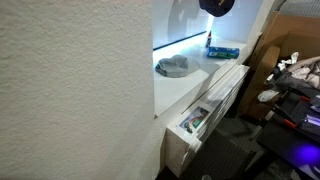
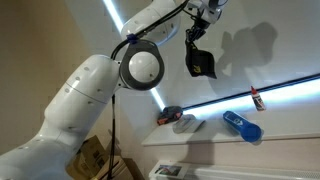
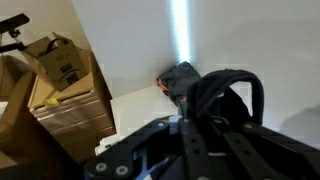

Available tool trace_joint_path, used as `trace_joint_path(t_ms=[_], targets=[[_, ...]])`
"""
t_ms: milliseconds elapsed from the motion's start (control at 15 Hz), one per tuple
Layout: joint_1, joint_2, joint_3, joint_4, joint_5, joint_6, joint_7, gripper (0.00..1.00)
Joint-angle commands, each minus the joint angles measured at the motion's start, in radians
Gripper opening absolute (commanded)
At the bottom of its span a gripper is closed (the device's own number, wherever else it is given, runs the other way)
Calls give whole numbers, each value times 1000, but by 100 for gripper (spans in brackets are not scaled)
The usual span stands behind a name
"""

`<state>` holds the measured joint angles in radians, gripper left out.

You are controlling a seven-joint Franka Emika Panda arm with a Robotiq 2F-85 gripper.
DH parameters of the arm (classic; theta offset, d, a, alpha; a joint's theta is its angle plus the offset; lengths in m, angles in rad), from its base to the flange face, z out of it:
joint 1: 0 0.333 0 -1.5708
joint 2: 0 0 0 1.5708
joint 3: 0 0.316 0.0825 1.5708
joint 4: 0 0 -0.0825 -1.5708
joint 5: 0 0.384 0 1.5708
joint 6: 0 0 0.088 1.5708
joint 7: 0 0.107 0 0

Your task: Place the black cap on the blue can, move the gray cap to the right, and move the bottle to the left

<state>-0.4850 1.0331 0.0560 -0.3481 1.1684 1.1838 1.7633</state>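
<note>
two caps, one can, one bottle and one arm were counted. the black cap [image 2: 201,63] was seen hanging in the air, well above the white ledge [image 1: 196,84]. it was gripped at its upper edge by the gripper [image 2: 194,36], whose jaws were clenched on the fabric. the cap was shown as very dark, almost black, soft and sagging, wider at the bottom than where it was pinched. in the wrist view its dark loops were spread across the foreground, close under the fingers; more could not be told there. the gray cap [image 2: 183,122] was laid on the ledge below, pale, with a rounded crown. the blue can [image 2: 242,125] was found on the same ledge, apart from the gray cap. it was apparently lying on its side, teal with light markings. the bottle [image 2: 258,98] was set near the can, small, with a red top. stacked cardboard boxes [image 3: 60,70] were seen in the wrist view.
</note>
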Motion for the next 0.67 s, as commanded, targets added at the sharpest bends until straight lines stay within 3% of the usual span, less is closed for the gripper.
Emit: trace_joint_path(t_ms=[0,333,600], targets=[[-46,13,37,-1,30,-126,-146,2],[20,52,49,-10,27,-121,-249,2],[124,76,33,-11,-10,-146,-286,2]])
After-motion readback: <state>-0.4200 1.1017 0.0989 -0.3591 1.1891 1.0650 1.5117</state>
